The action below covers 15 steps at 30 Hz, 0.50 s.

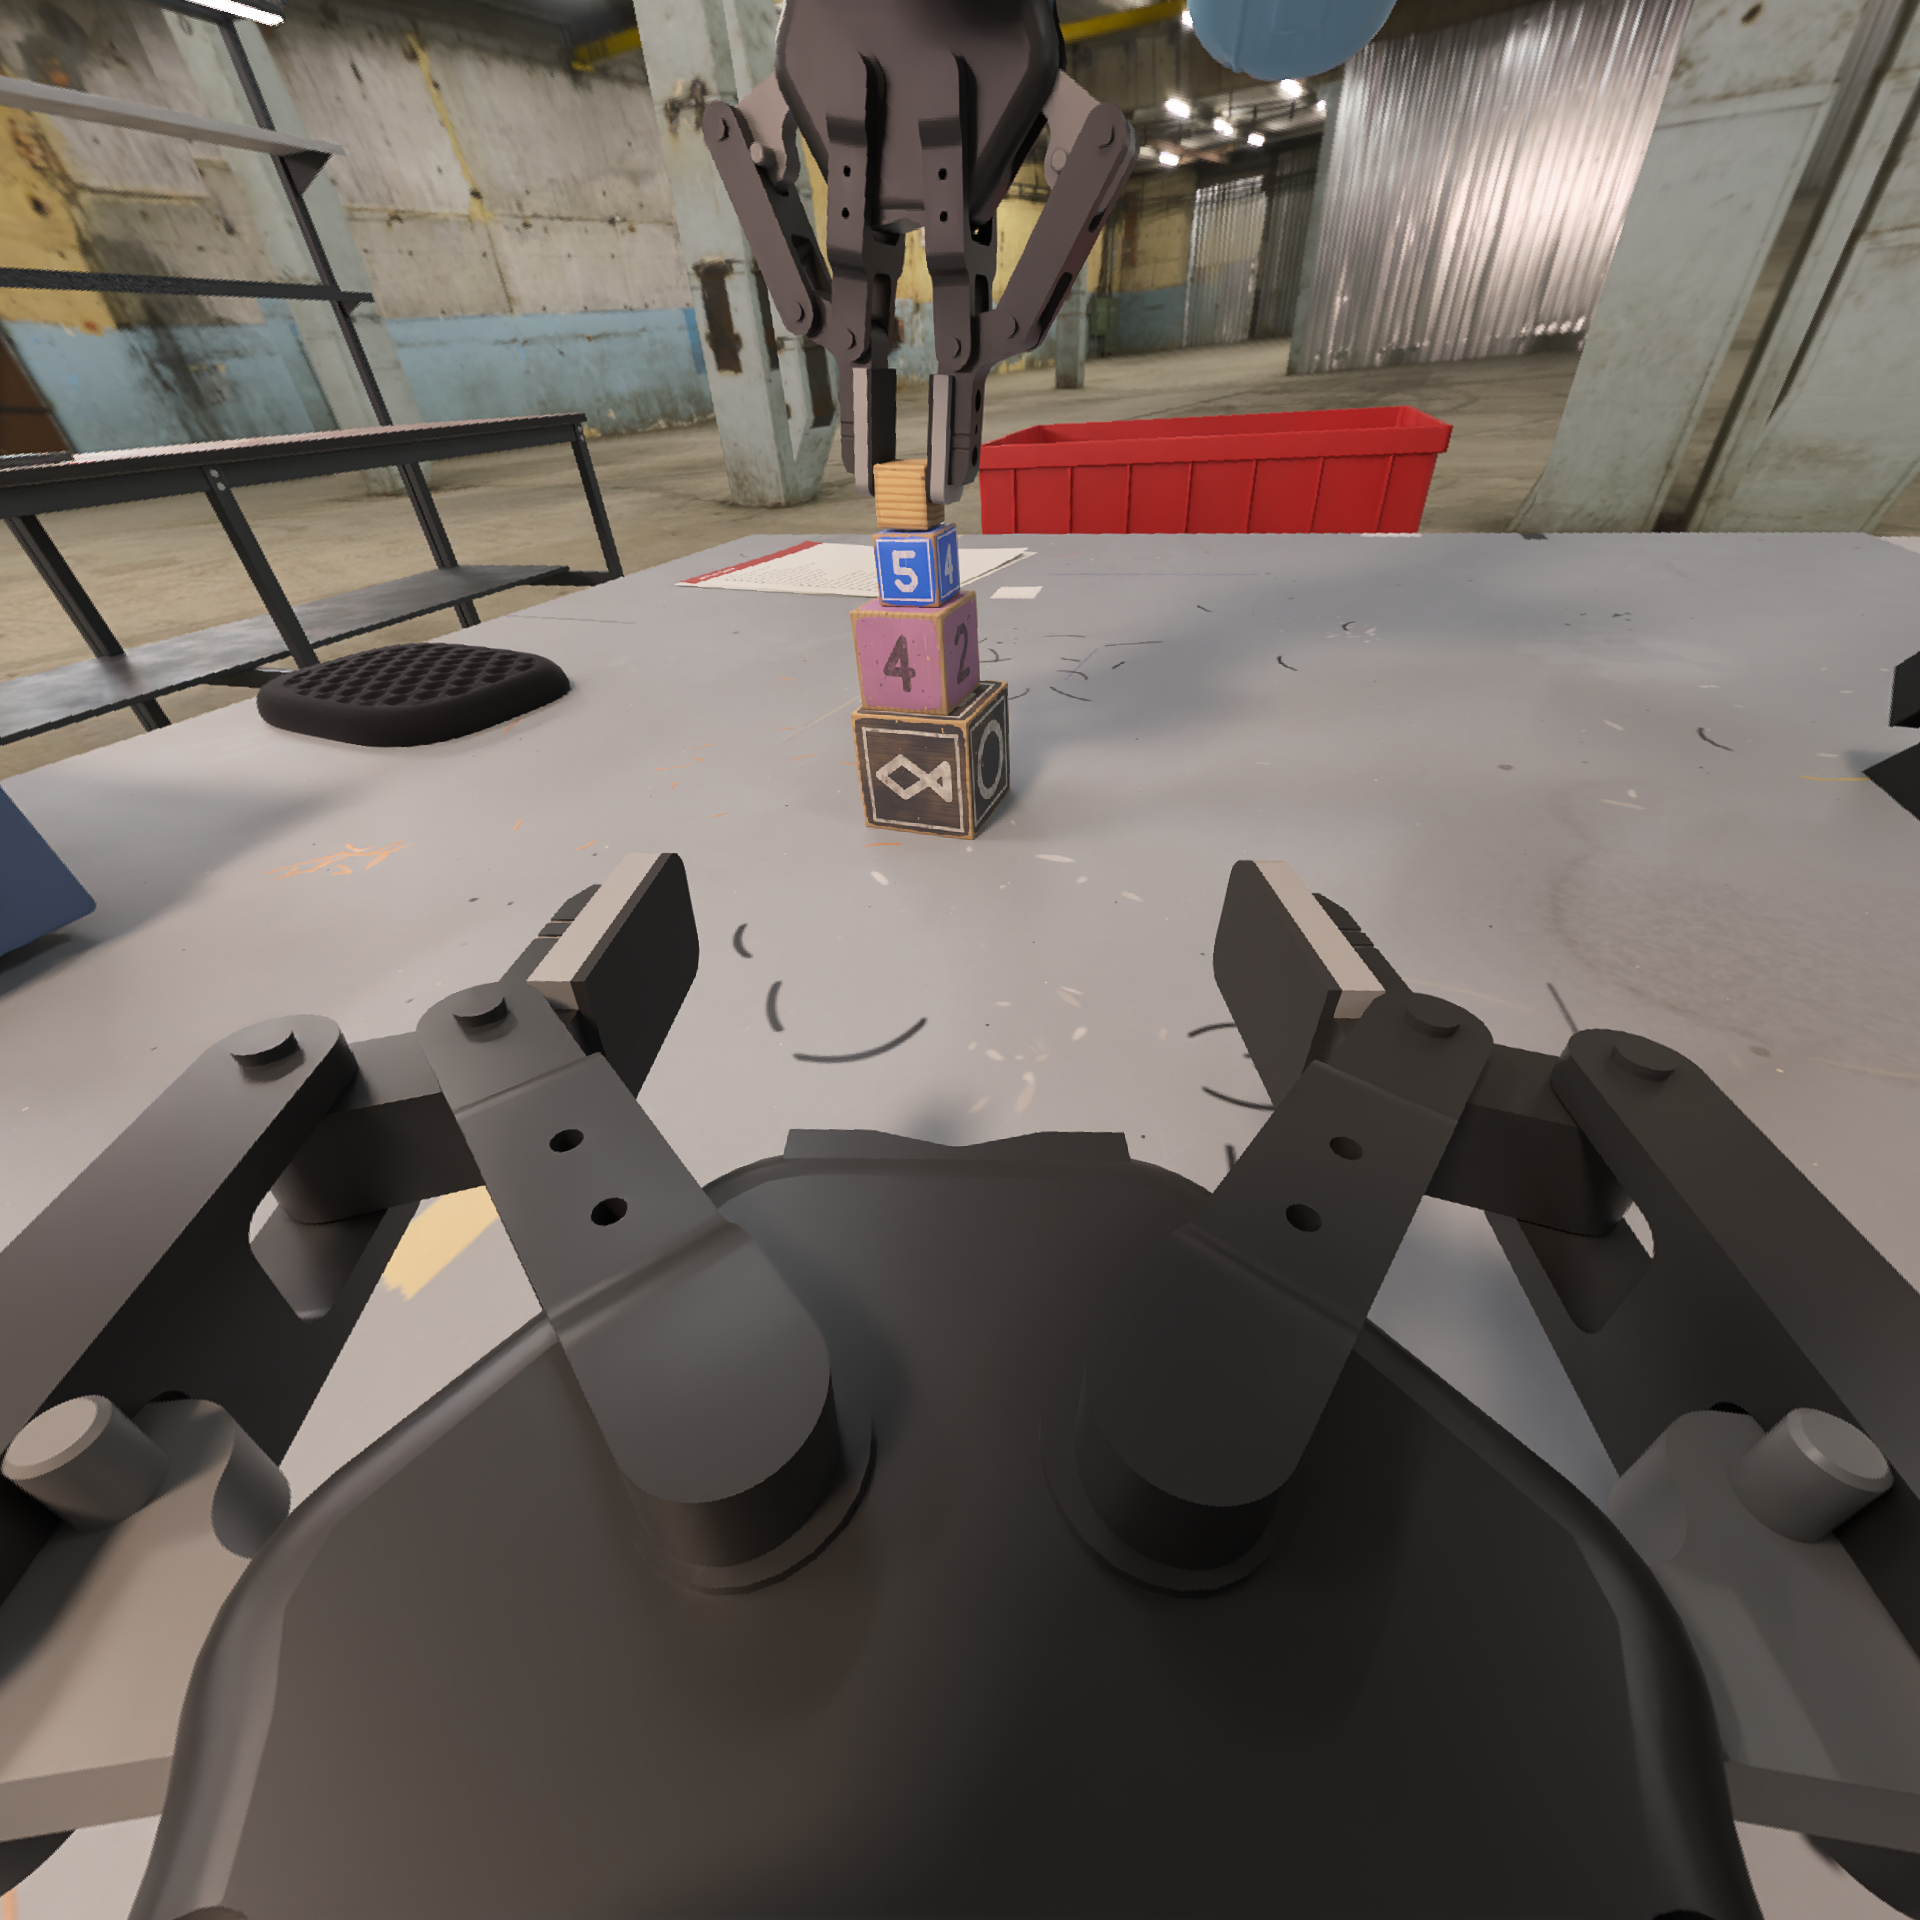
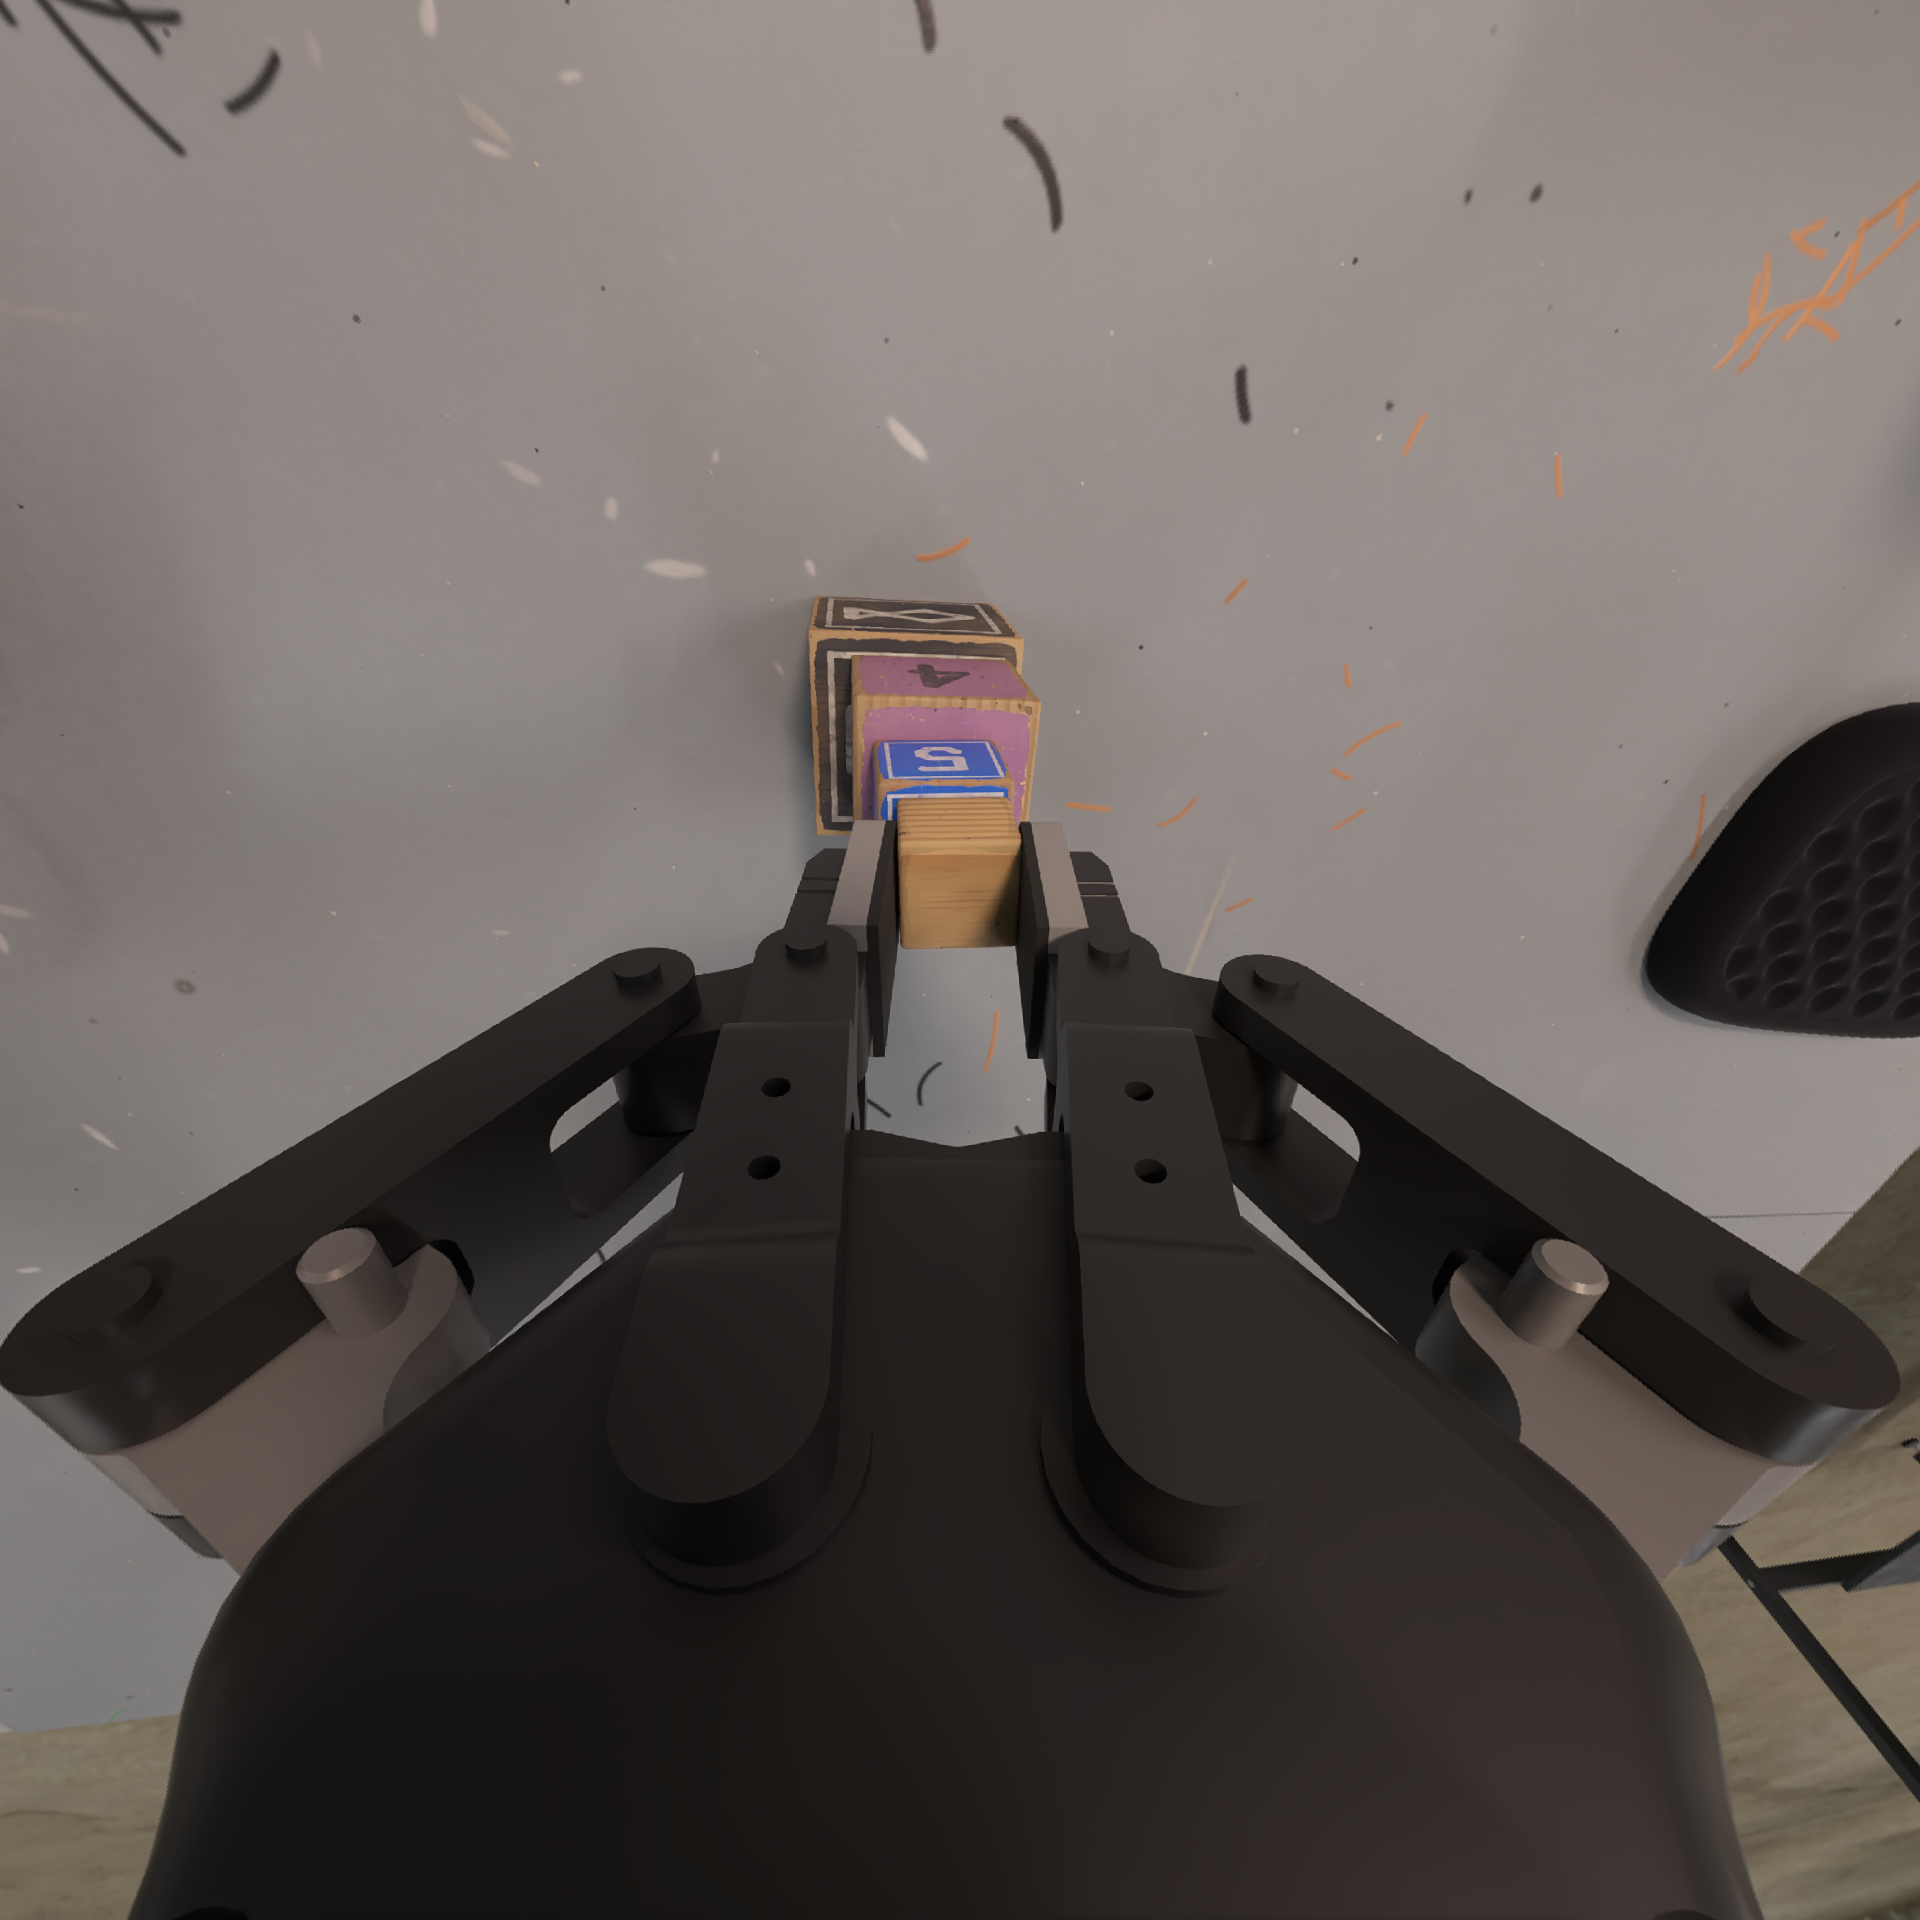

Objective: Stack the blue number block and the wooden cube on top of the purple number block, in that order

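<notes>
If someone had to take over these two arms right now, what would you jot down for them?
Left gripper: open, empty, low over the table, facing the stack.
Right gripper: above the stack, fingers on both sides of the wooden cube.
Stack, bottom up: black patterned block, purple number block, blue number block, wooden cube.
Done: blue sits on purple; the cube appears to rest on blue.
Left: open the right gripper, lift straight up, check the stack stands.

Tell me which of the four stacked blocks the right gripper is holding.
The plain wooden cube, topmost and smallest, clamped by the right gripper. Blue number block, purple number block and black patterned block sit below.
</notes>
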Tool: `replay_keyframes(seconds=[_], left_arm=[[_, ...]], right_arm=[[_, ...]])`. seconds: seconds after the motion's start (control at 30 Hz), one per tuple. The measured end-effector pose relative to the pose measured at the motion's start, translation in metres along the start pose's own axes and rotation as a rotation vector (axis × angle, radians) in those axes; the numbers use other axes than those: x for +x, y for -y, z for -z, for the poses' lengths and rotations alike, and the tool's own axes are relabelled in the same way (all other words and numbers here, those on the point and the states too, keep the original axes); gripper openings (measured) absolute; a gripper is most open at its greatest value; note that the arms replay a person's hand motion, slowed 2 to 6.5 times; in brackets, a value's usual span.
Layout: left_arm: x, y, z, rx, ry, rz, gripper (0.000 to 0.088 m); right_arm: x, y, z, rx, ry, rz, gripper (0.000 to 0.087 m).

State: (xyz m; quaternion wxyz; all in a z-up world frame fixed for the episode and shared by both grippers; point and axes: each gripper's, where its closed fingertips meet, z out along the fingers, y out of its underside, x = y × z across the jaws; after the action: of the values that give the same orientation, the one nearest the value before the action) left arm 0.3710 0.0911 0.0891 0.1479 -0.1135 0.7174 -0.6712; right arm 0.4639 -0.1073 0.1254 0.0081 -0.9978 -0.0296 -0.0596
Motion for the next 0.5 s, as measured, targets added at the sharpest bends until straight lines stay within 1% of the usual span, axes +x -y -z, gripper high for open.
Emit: replay_keyframes(seconds=[0.3,0.5], left_arm=[[0.0002,0.0000,0.0000,0.000,-0.001,0.000,0.0854],[0.0004,0.0000,-0.0001,0.000,-0.002,-0.001,0.0854]], right_arm=[[-0.0002,-0.0003,0.0004,0.000,0.007,-0.016,0.0205],[-0.0004,0.0022,0.0032,0.024,0.002,-0.026,0.0210]])
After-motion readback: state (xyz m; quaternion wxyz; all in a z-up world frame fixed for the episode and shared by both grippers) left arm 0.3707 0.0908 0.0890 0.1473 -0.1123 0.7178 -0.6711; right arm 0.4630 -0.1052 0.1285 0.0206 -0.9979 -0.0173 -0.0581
